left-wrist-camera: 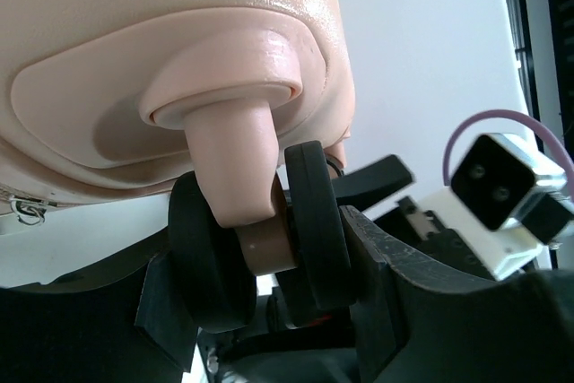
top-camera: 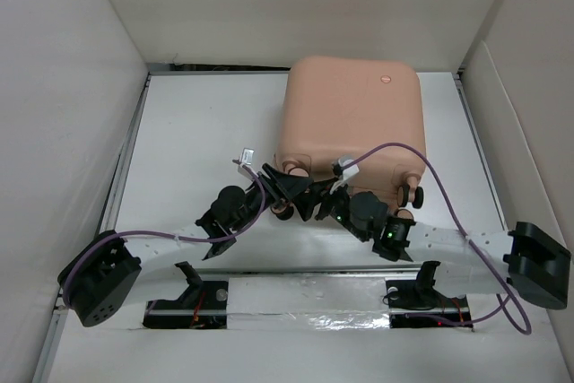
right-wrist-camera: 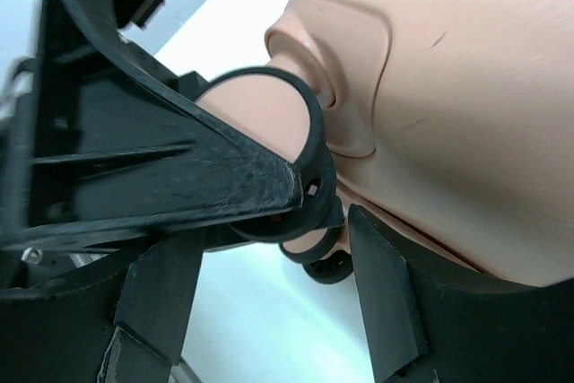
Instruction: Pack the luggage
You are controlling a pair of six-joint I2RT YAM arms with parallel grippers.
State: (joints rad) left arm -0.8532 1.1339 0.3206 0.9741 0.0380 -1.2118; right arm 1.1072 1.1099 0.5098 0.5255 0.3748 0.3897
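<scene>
The luggage (top-camera: 350, 114) lies flat with its shell shut, so the packing itself looks done. The pictures do not show whether anything is inside or whether the zip is run home. What is left, I judge, is to shift or stand the case by its wheel.

Both arms reach in from the near edge of the bench (top-camera: 197, 132) and meet at the case's near left corner. The left gripper (left-wrist-camera: 265, 253) is about half closed around a caster wheel (left-wrist-camera: 314, 230), with a finger apparently pressed on each black tyre. The right gripper (right-wrist-camera: 269, 248) sits just beside it with its jaws wide apart. It holds nothing and the same wheel lies just past its tips.

Beyond them the case stretches to the far edge, right of the middle, with its round button mark near the far right corner
</scene>
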